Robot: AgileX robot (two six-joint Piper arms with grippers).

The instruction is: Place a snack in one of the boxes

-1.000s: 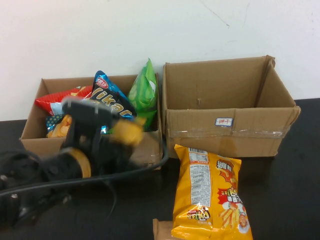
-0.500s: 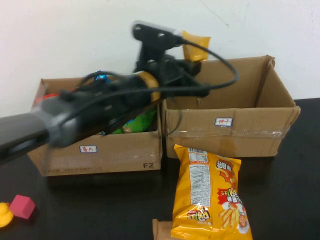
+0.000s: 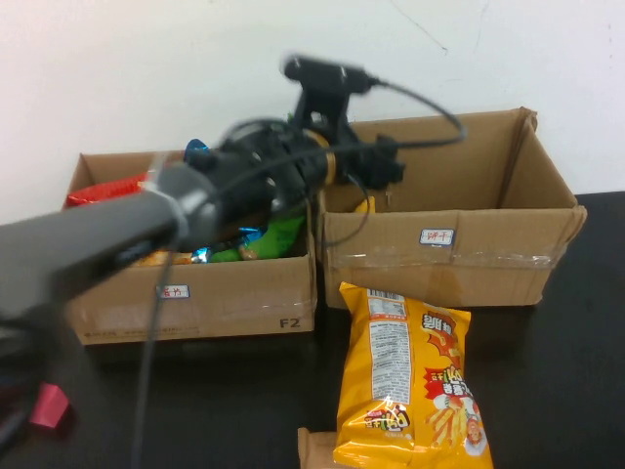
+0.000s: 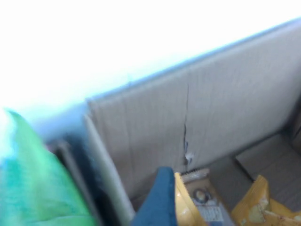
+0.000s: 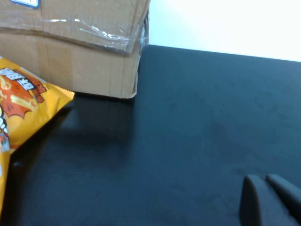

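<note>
- While your left arm stretches across from the left, the left pincer (image 3: 383, 168) hangs over the near-left corner of the right box (image 3: 444, 256), above its rim; it is open.
- Just below that pincer, a sliver of a small yellow snack (image 3: 365, 205) shows inside the right box against its left wall.
- From the left wrist view you see a yellow snack packet (image 4: 256, 212) lying on the box floor near the cardboard back wall, with another yellow edge (image 4: 186, 207) beside a dark blue shape.
- Your left box (image 3: 195, 293) sits touching the right one and is packed with snack bags, a green bag (image 3: 278, 234) and a red bag (image 3: 107, 188) among them.
- A big orange chip bag (image 3: 415, 381) lies flat on the black surface (image 3: 566, 391) just in front of the right box.
- Your right pincer (image 5: 270, 200) appears only in its own wrist view, well above bare surface, fingertips pressed together and grasping nothing, off the right box's corner.
</note>
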